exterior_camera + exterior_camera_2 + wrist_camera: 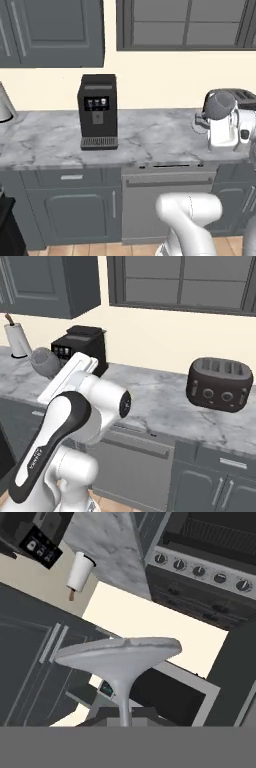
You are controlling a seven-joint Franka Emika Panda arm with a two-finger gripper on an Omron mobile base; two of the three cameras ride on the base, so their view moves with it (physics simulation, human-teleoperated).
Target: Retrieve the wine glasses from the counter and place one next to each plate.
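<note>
The clear grey-tinted stemmed wine glass [121, 662] sits clenched by its stem in the gripper, foot outward; swinging over the grey-white marble counter [150, 137], it risks slipping.

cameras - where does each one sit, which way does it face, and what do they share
Left base view: behind the arm's left, facing the counter and coffee machine; white arm at lower right.
Right base view: behind its right, facing the toaster; arm at lower left.
Hand view: on the hand, rolled, looking along a wine glass held close.
The base views share the counter, coffee machine and toaster.
</note>
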